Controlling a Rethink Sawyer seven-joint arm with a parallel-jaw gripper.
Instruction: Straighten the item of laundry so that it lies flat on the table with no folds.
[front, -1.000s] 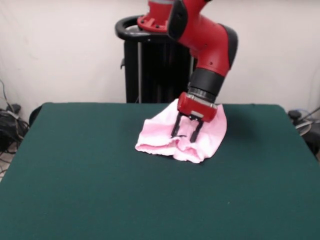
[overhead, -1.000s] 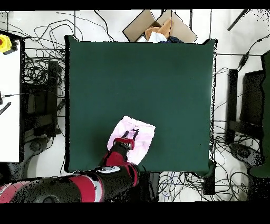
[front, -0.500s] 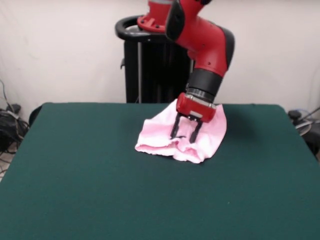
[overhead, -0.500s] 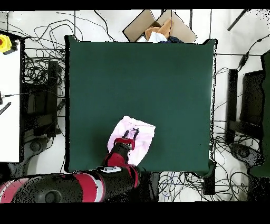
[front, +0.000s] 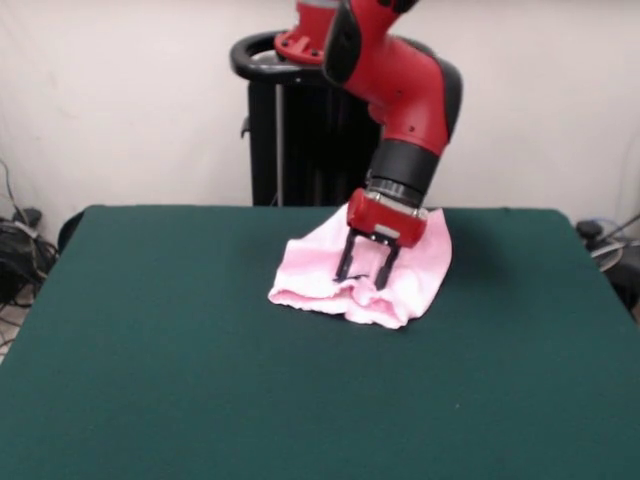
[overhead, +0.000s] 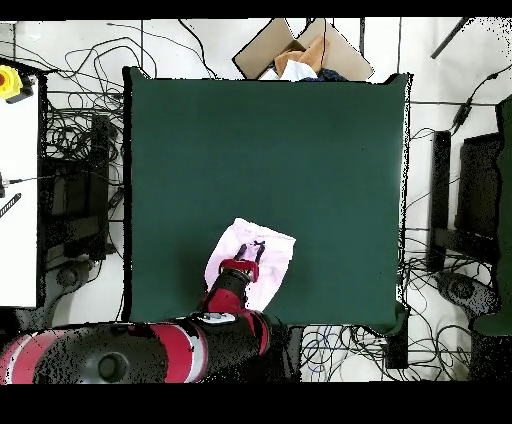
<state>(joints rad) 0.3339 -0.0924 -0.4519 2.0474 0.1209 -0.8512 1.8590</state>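
We see the claw (front: 362, 274) pointing down with its two black fingers (front: 345, 262) spread apart, their tips at or just above the middle of the pants (front: 320, 270); neither view settles whether they touch the fabric, and nothing is gripped between them. From overhead the claw (overhead: 252, 252) sits over the same pink patch (overhead: 272, 258). The pants lie bunched, with a rumpled, folded edge along the side nearest the front camera and a flatter part running back under the red arm (front: 400, 90). They rest on the green surface (front: 180, 380) close to the robot's edge, and the surface (overhead: 300, 150) beyond them stretches wide. A cardboard box (overhead: 290, 50) sits past its far edge.
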